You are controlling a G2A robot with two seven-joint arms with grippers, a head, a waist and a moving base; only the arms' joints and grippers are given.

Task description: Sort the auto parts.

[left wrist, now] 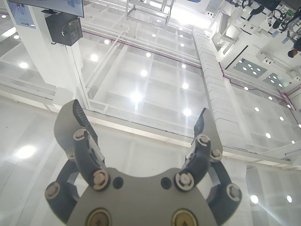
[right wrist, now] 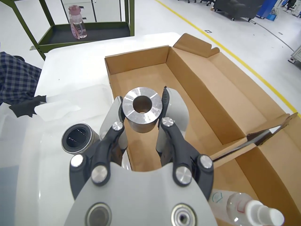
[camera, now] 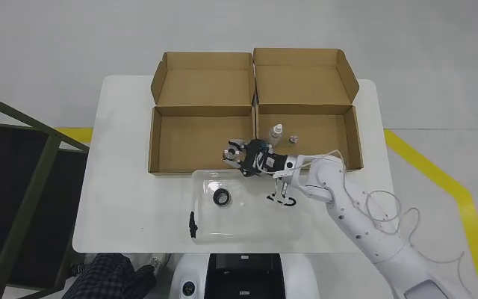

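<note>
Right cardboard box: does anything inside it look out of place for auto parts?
Yes. A small clear bottle with a white cap sits in the right cardboard box, near its side facing the left cardboard box. It looks like a household item, not an auto part.

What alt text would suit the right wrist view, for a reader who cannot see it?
The right gripper is shut on a silver metal cylinder with a round bore, holding it over an open cardboard box. Beside the box, a ring-shaped bearing lies in a clear tray.
</note>
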